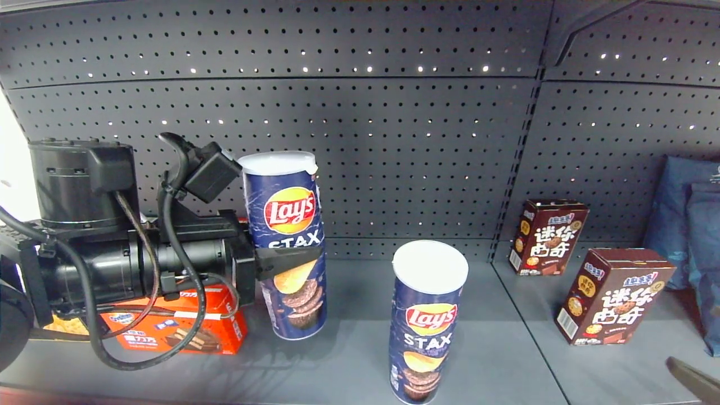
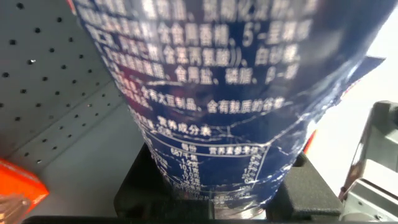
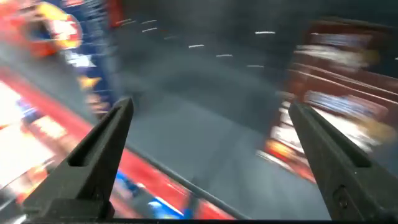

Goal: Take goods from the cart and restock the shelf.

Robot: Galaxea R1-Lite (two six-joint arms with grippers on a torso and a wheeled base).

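Canister (image 1: 284, 191) (tall cylinder, white plastic lid) clamped in left jaws.

Grey shelf (image 1: 349, 360) holds an upright chip can (image 1: 428, 326), a tilted chip can (image 1: 288, 225) (left), orange box (image 1: 191, 334), two brown boxes (image 1: 613, 295)

An orange biscuit box (image 1: 185, 329) lies flat near the left edge of the shelf (image 1: 349, 349). Toward the right, a brown cookie box (image 1: 547, 236) stands close to the perforated back panel (image 1: 394, 140), a second brown cookie box (image 1: 613, 297) nearer the front edge. Blue bags (image 1: 694, 225) sit at the far right edge
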